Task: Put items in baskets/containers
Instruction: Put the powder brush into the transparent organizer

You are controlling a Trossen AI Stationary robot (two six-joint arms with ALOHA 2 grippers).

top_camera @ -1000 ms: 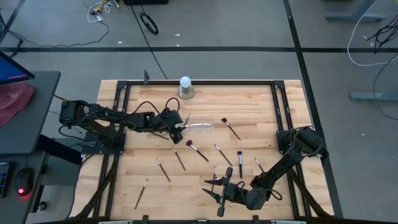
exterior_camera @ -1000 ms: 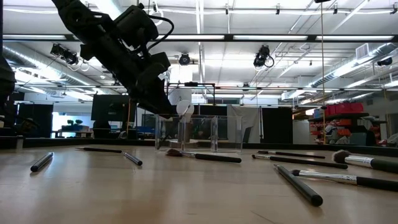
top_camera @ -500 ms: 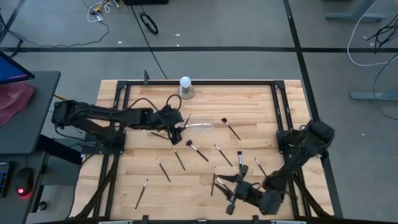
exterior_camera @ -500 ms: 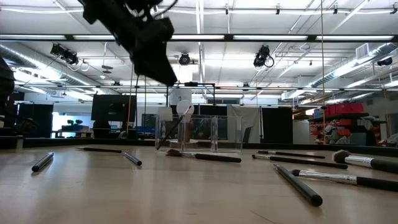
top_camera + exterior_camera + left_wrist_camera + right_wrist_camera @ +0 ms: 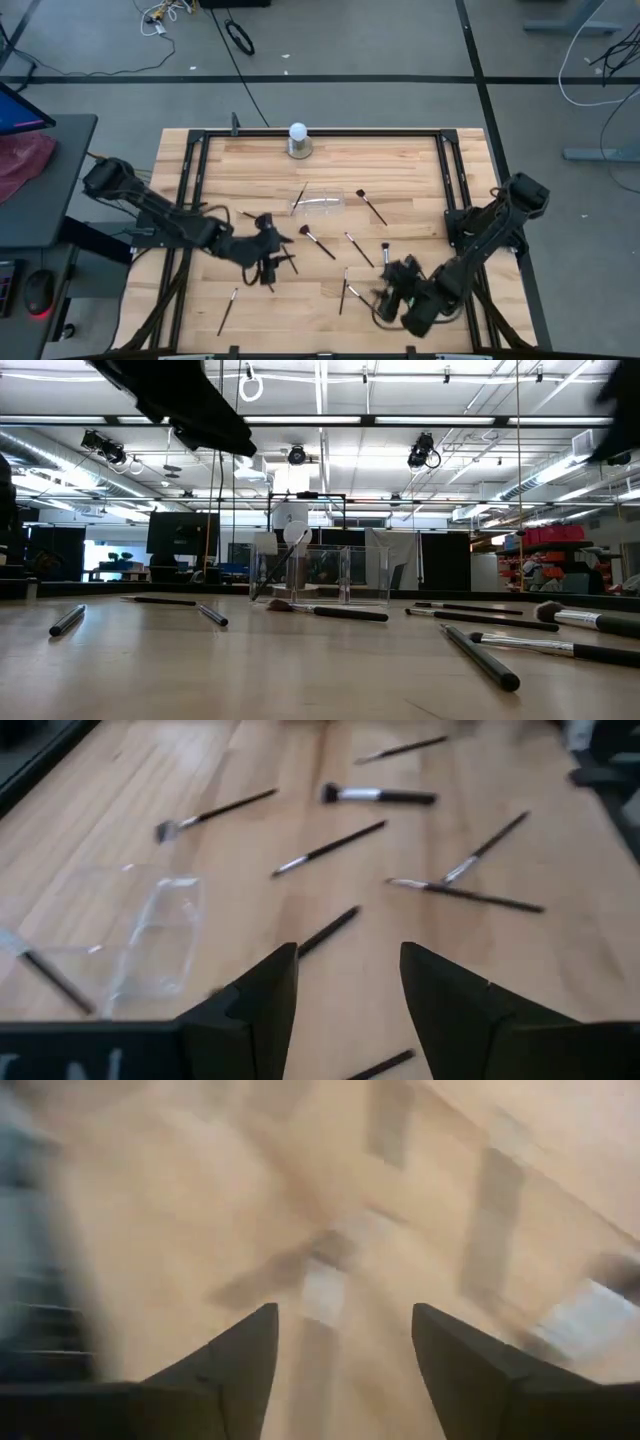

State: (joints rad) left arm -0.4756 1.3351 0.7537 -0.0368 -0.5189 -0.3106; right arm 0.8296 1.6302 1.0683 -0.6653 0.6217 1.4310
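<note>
Left pincer (image 5: 268, 262) and right pincer (image 5: 385, 292), both apart and empty, above brushes (image 5: 319, 243) near the desk's (image 5: 400, 165) middle

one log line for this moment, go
left tool: open, empty, over loose brushes | right tool: open, empty | clear holder: one brush leaning in

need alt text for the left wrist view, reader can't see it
Looking past the left gripper, whose two dark fingers stand apart with nothing between them, onto a wooden table scattered with thin dark-handled makeup brushes. A clear plastic holder lies beside the fingers, with one brush showing through it.
</note>
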